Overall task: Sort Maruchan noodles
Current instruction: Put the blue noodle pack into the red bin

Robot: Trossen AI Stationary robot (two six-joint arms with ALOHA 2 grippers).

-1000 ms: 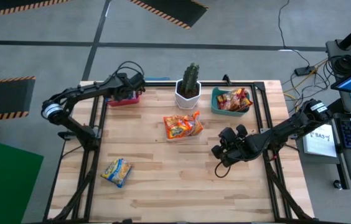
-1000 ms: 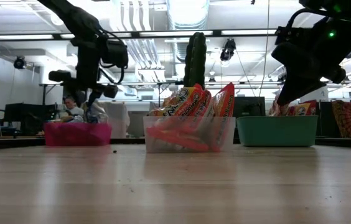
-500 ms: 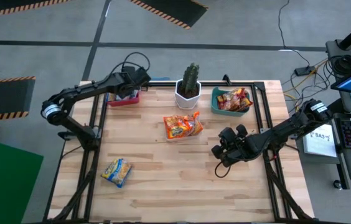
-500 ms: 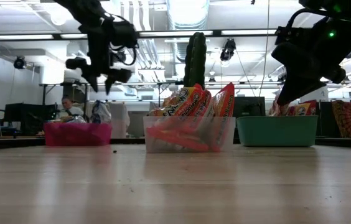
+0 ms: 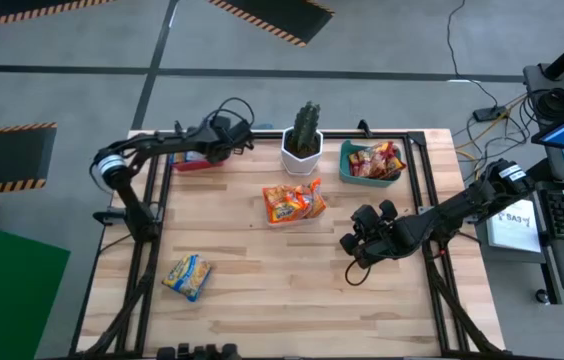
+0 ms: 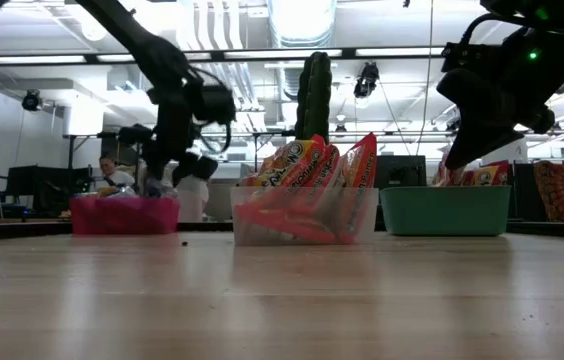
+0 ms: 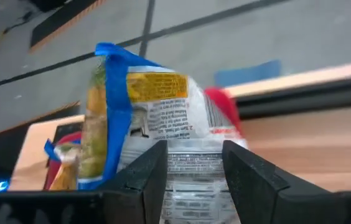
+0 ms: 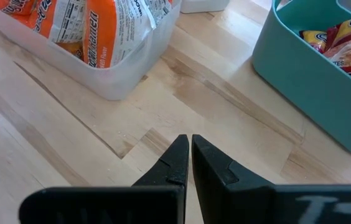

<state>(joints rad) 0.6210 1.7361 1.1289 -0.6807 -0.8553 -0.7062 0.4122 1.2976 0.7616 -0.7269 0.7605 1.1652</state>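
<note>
A crinkly yellow-and-blue plastic noodle packet [image 7: 132, 118] stands on edge in the red plastic bin [image 5: 194, 160], likely just dropped there for sorting; the left tool [image 5: 232, 148], just beside that bin, is released. The right tool [image 8: 190, 163], well apart over bare wooden bench [image 5: 292, 290], is clenched empty.

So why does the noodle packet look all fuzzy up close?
In the left wrist view the yellow-and-blue packet sits right at the lens and is blurred. The right wrist view is sharp: wood grain on the table shows. In the low view the near tabletop has soft glare.
</note>
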